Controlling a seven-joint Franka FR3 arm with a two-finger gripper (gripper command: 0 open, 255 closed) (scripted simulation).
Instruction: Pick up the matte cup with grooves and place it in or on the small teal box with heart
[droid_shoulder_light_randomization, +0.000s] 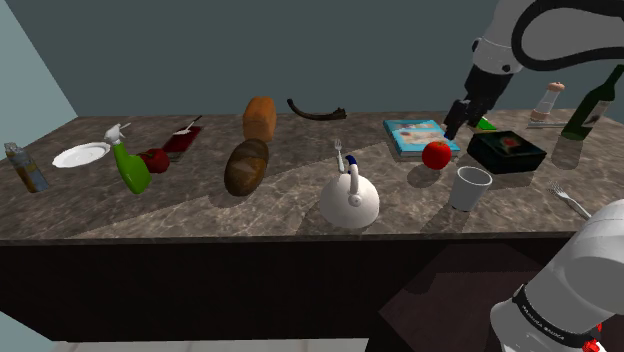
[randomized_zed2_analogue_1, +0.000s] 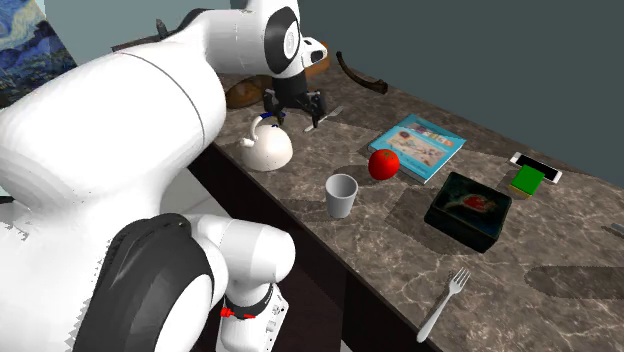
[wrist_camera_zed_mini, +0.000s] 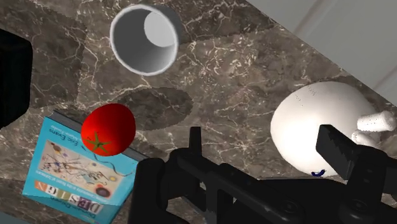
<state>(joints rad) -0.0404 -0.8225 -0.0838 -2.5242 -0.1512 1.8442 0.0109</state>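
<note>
The cup (droid_shoulder_light_randomization: 470, 188) is a pale grey, open-topped tumbler standing upright on the marble counter, close to the front edge. It also stands out in the second exterior view, cup (randomized_zed2_analogue_1: 342, 194), and below the hand, cup (wrist_camera_zed_mini: 145, 39). The dark teal box (droid_shoulder_light_randomization: 506, 150) lies flat behind it, toward the shoulder view's right, with a picture on its lid; box (randomized_zed2_analogue_1: 468, 208). My gripper (droid_shoulder_light_randomization: 458, 118) hangs open well above the counter, between the tomato and the kettle, touching nothing. Its fingers (wrist_camera_zed_mini: 194, 143) stand apart, gripper (wrist_camera_zed_mini: 261, 149), gripper (randomized_zed2_analogue_1: 295, 112).
A red tomato (droid_shoulder_light_randomization: 436, 154) rests on the corner of a blue book (droid_shoulder_light_randomization: 420, 135) behind the cup. A white kettle (droid_shoulder_light_randomization: 350, 198) stands to the shoulder view's left of the cup. A fork (droid_shoulder_light_randomization: 570, 200), a wine bottle (droid_shoulder_light_randomization: 590, 105) and bread loaves (droid_shoulder_light_randomization: 247, 165) also lie about.
</note>
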